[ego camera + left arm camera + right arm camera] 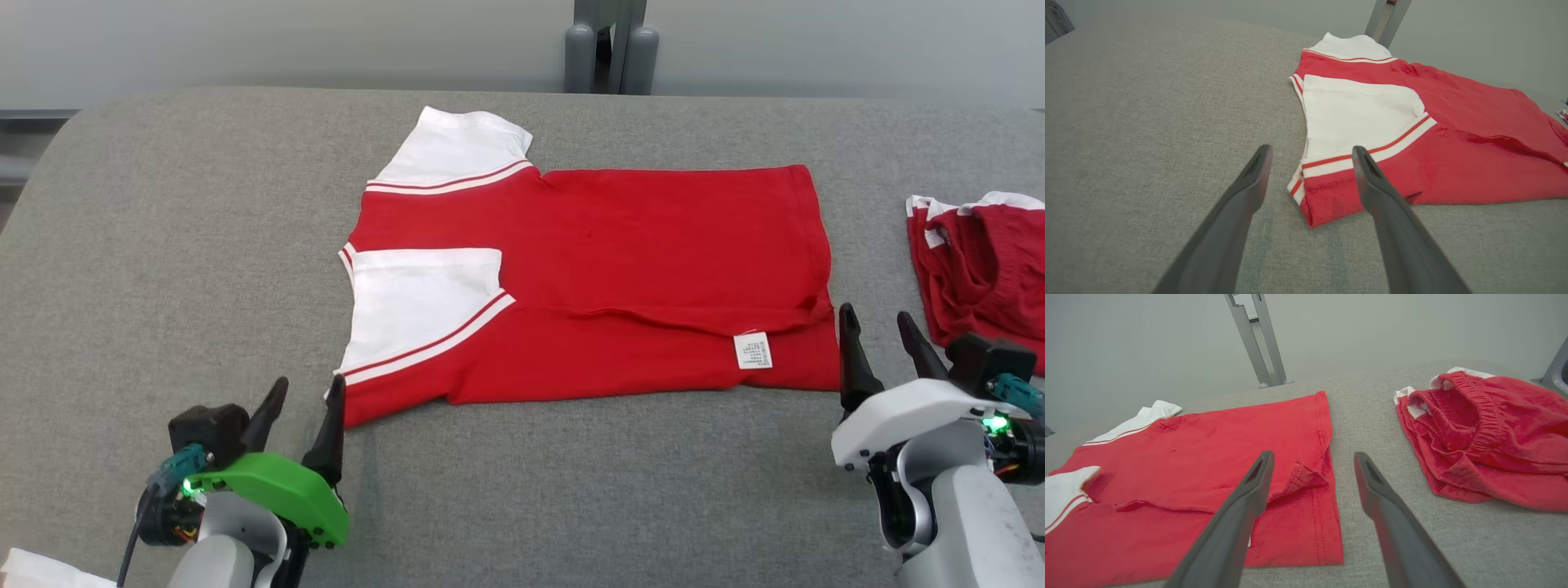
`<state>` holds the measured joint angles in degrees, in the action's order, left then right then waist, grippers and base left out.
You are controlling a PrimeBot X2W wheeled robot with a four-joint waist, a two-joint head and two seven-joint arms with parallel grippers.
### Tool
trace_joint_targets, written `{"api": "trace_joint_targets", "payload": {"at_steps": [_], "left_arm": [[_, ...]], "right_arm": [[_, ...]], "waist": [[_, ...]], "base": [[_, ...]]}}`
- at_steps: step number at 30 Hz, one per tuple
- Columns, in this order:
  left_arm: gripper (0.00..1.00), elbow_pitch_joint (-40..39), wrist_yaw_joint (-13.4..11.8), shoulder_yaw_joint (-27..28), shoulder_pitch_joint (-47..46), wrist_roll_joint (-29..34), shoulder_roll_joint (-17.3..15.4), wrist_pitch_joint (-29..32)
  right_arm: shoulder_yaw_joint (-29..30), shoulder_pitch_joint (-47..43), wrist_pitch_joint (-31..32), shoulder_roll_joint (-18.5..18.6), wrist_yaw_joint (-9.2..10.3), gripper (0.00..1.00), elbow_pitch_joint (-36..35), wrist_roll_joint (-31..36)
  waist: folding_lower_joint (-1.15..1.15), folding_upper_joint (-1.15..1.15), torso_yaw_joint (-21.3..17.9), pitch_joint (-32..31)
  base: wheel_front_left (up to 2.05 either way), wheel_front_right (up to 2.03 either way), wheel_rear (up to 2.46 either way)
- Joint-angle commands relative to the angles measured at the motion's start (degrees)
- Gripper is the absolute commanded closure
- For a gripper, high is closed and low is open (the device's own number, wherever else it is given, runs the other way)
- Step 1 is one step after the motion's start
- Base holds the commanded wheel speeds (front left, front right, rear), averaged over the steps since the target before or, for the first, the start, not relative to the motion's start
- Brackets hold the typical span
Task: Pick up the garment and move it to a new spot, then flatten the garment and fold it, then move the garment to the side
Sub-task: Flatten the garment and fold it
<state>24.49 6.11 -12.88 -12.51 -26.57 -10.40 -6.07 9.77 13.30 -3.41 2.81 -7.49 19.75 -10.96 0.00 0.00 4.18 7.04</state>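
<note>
We see the shirt (588,278) lying flat across the middle of the head view on the grey tabletop (163,245), sleeves toward the frame's left and hem toward the right. Its nearer sleeve is turned in over the body, and a long fold runs along the lower side, with a white label (753,349) showing. We judge the folding is partly done. The left claw (310,380) sits at lower left, fingers spread and holding nothing, its tips just beside the shirt's lower-left corner. In the left wrist view that corner lies between the two fingers. The right claw (875,314) sits at lower right, also spread and empty, just beside the hem's lower corner. In the right wrist view the hem edge runs between its fingers. We take this pairing as a line-up to grip both near corners for the next fold. Red shorts (980,261) lie bunched at the right edge, apart from the shirt.
</note>
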Motion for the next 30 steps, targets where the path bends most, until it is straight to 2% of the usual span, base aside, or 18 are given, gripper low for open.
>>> {"api": "trace_joint_targets", "payload": {"at_steps": [1, 13, 19, 20, 22, 23, 24, 30], "left_arm": [[0.00, -0.19, -0.54, 0.25, 1.40, -1.13, 0.35, 1.52], [0.00, 5.77, -3.10, 2.88, 0.28, -7.37, 2.99, 7.10], [0.00, 9.22, -2.39, 3.50, -1.57, -9.23, 3.63, 7.09], [0.06, 9.81, -2.25, 3.48, -1.96, -9.44, 3.79, 7.11], [0.58, 10.67, -2.05, 3.05, -2.50, -9.48, 3.95, 6.99], [0.74, 10.91, -1.95, 2.91, -2.78, -9.43, 4.03, 6.82], [1.00, 11.06, -1.82, 2.75, -3.17, -9.37, 4.14, 6.42], [1.00, 10.30, -1.15, 2.26, -4.53, -9.23, 4.21, 4.15]], "right_arm": [[0.18, -1.68, 0.71, 0.18, 0.01, 0.00, -1.07, -0.71], [-3.10, -4.87, 3.14, 0.16, 0.01, 0.00, -4.25, -2.19], [-4.05, -3.69, 3.86, 0.17, 0.01, 0.00, -3.02, -1.54], [-4.07, -3.39, 4.07, 0.17, 0.01, 0.00, -2.37, -1.59], [-4.16, -2.85, 4.33, 0.17, 0.01, 0.00, -0.90, -1.52], [-4.16, -2.47, 4.54, 0.16, 0.01, 0.00, -0.09, -1.57], [-4.28, -1.91, 4.64, 0.17, 0.01, 0.00, 0.92, -1.50], [-4.15, 1.81, 4.28, 0.18, 0.01, 0.00, 8.24, -1.26]], "waist": [[0.00, 0.00, 0.14, -0.06], [0.00, 0.00, -3.09, 1.54], [0.00, 0.00, -4.33, 2.05], [0.00, 0.00, -4.40, 2.11], [0.00, 0.00, -4.46, 2.16], [0.00, 0.00, -4.49, 2.19], [0.00, 0.00, -4.47, 2.22], [0.00, 0.00, -3.41, 2.50]], "base": [[0.00, 0.00, 0.00], [0.00, 0.00, 0.00], [0.00, 0.00, 0.00], [0.00, 0.00, 0.00], [0.00, 0.00, 0.00], [0.00, 0.00, 0.00], [0.00, 0.00, 0.00], [0.00, 0.00, 0.00]]}}
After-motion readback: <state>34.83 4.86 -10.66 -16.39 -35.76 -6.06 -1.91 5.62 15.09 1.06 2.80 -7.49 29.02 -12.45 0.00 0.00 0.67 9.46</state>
